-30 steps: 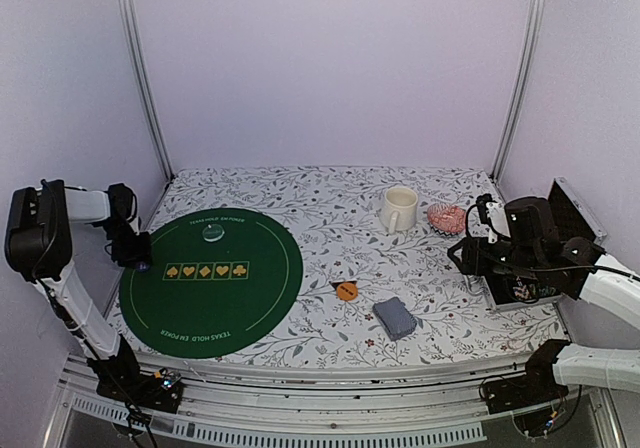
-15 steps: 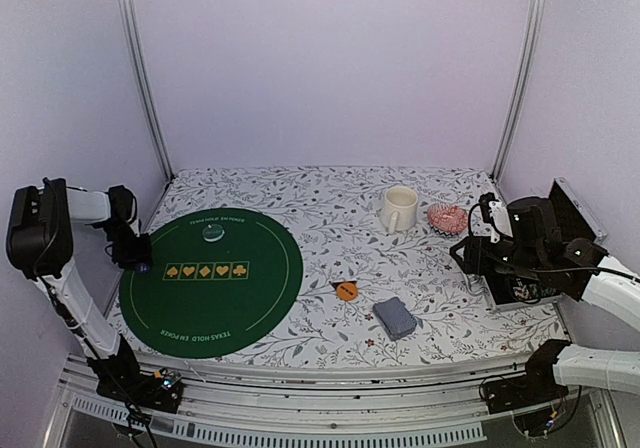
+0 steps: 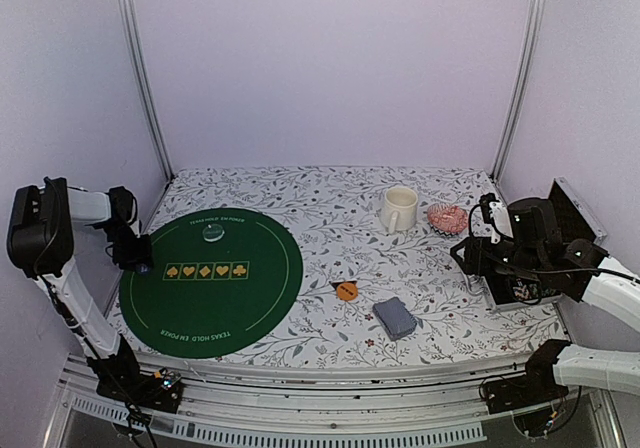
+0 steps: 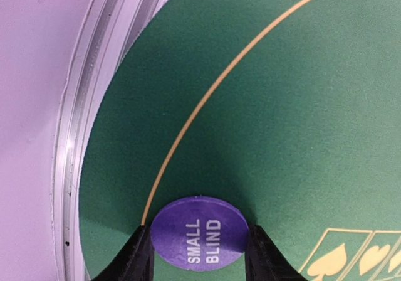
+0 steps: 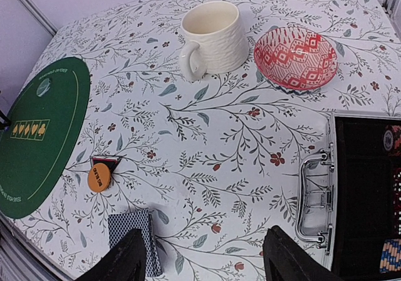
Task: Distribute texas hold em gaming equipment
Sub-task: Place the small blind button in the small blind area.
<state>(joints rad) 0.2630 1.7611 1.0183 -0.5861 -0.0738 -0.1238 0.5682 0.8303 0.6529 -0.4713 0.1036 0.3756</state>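
Big green felt mat (image 3: 215, 308) is on the left. Card deck (image 5: 133, 231) lies near the front edge, with the orange button (image 5: 99, 176) close by. Left gripper (image 4: 199, 246) is pinching a purple small blind disc (image 4: 199, 227) at the mat's left edge. Right gripper (image 5: 203, 262) is spread wide, holding nothing.

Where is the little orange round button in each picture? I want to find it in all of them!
Top external: the orange button lies just right of the green mat, up and left of the card deck.
Right wrist: the button is at lower left, just right of the green mat.
Left wrist: it is not in this view, which shows only the green mat and a purple SMALL BLIND disc.
Shared landmark: the green mat.
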